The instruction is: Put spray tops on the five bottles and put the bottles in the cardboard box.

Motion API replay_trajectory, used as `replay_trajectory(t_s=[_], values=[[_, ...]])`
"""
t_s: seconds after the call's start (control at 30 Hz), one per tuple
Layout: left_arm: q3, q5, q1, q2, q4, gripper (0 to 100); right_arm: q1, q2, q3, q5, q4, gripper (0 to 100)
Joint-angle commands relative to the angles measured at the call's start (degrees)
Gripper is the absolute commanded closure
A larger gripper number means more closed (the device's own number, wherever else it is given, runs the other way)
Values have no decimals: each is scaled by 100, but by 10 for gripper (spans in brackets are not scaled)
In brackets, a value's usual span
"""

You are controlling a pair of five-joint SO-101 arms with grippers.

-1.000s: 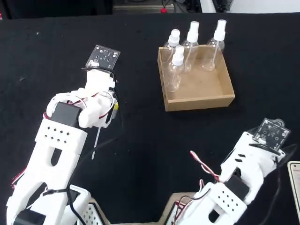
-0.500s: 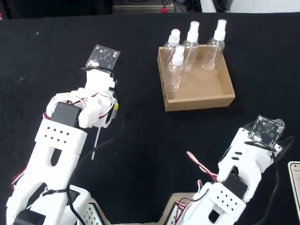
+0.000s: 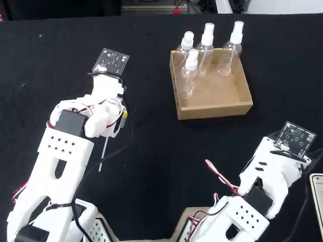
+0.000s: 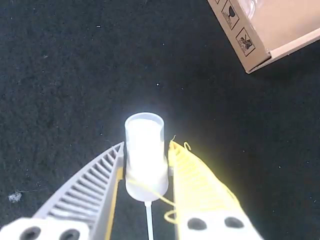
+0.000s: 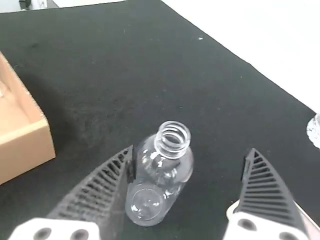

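Right wrist view: bottle [image 5: 160, 175] between wide right fingers [image 5: 95, 192], beside one; left fingers [image 4: 192, 185] grip spray top [image 4: 145, 150].

light: bright, even | glare: spray top [image 4: 145, 145] washed white | shadow: soft beside cardboard box [image 5: 25, 142]

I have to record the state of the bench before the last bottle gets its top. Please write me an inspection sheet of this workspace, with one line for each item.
Surface: black cloth table, a few pale specks.
Job's things: four capped bottles in the cardboard box; fifth bottle uncapped, on the cloth; one spray top off the bottles.
Clutter: pale flat object at the table's edge.
Grippers: left gripper shut on the spray top; right gripper open, the fifth bottle between its fingers.
Cables: red and white wires looping loose on the right arm.
Surroundings: dark equipment beyond the far edge.
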Motion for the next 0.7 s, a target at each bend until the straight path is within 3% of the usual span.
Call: replay_trajectory(t_s=[0.0,0.23,0.67], values=[[-48,62,57,-141,-70,920,141,-31,-382,0,35,688],[-48,62,57,-132,-70,920,35,338,-1121,-9,985,688],[-48,62,48,-132,-79,920,0,2404,-1903,-44,835,685]])
